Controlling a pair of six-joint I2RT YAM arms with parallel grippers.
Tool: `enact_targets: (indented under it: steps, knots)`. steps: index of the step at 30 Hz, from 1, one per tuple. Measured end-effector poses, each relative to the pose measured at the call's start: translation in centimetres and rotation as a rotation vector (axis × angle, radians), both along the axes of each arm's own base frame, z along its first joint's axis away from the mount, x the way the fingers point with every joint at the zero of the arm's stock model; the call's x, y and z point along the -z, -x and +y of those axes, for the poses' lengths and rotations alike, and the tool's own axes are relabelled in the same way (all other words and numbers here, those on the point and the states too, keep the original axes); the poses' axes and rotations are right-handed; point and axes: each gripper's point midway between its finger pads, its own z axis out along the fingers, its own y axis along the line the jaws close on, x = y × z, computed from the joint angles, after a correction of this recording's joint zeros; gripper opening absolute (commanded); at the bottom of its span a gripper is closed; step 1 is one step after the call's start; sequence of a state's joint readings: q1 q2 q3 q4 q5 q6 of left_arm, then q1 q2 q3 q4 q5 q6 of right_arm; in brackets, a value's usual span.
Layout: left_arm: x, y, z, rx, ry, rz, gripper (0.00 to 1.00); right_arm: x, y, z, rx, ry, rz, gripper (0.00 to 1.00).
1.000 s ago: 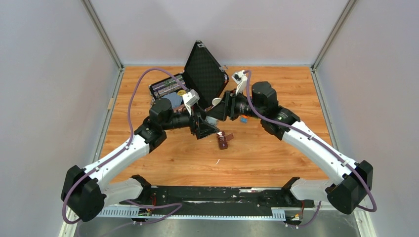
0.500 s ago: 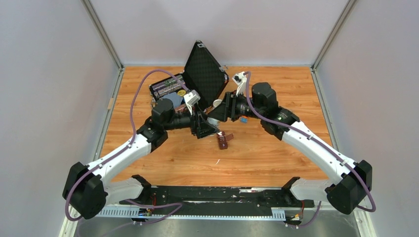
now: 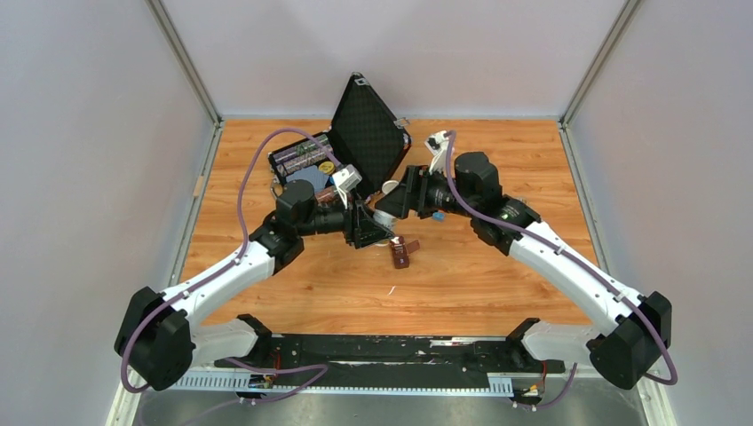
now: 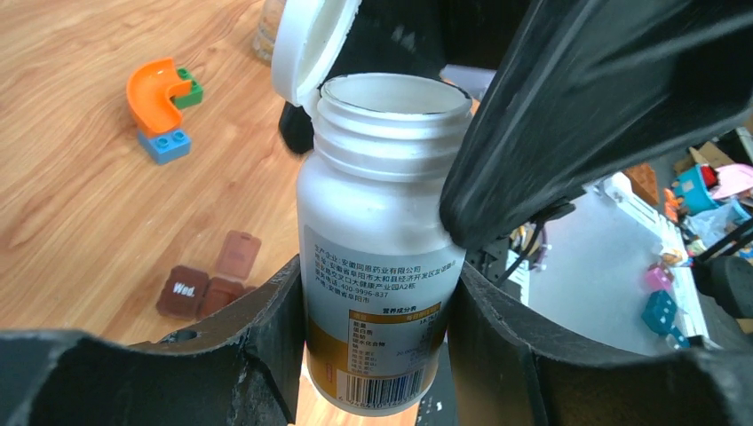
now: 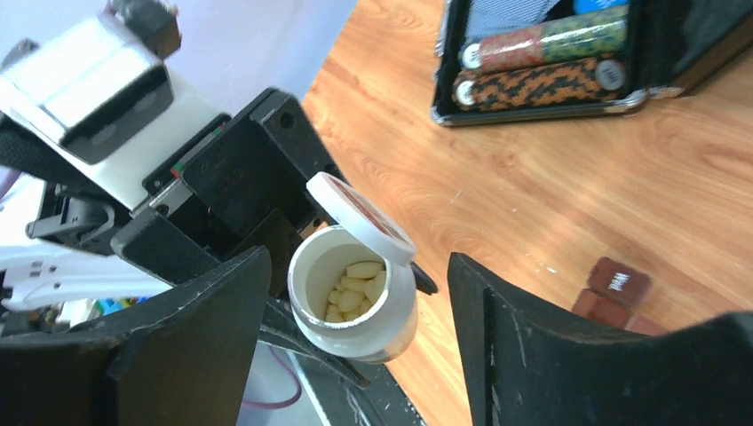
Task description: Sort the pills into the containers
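My left gripper (image 4: 377, 306) is shut on a white pill bottle (image 4: 382, 231) and holds it up over the table. The bottle's flip lid (image 4: 311, 44) hangs open. In the right wrist view the bottle (image 5: 355, 306) holds several pale pills (image 5: 355, 284). My right gripper (image 5: 355, 275) is open, its fingers either side of the bottle mouth without touching it. The brown three-compartment containers strip (image 3: 402, 253) lies on the wood below the bottle, one lid marked "Wed." (image 4: 185, 288). It also shows in the right wrist view (image 5: 617, 288). In the top view the two grippers (image 3: 377, 226) (image 3: 397, 200) meet at mid table.
A large black hard case (image 3: 355, 142) stands open at the back, with patterned rolls (image 5: 542, 62) inside. An orange, blue and green toy block cluster (image 4: 160, 106) lies right of the bottle on the table (image 3: 497, 284). A small white speck (image 3: 391, 289) lies nearer the front.
Both wrists have shifted slightly; the left arm edged lower and its gripper closed on the bottle. The brown strip has not moved.
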State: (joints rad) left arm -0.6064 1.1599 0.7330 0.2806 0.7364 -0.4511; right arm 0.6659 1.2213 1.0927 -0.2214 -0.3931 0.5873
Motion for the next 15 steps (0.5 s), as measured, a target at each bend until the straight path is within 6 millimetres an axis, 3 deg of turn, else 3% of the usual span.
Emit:
enact_targets:
  steps: [4,7,15]
  knots:
    - [1.2,-0.4,0.3,-0.025,-0.033,-0.008,0.00,-0.3,-1.3,-1.6,0.096,-0.004,0.022,0.88]
    - [2.0,-0.6,0.6,-0.036,-0.062,-0.029,0.00,-0.7,-2.0,-2.8,0.163,-0.020,0.031,0.89]
    - [4.3,-0.7,1.4,-0.019,-0.168,-0.106,0.00,1.2,-2.6,-5.7,0.286,0.008,0.122,0.71]
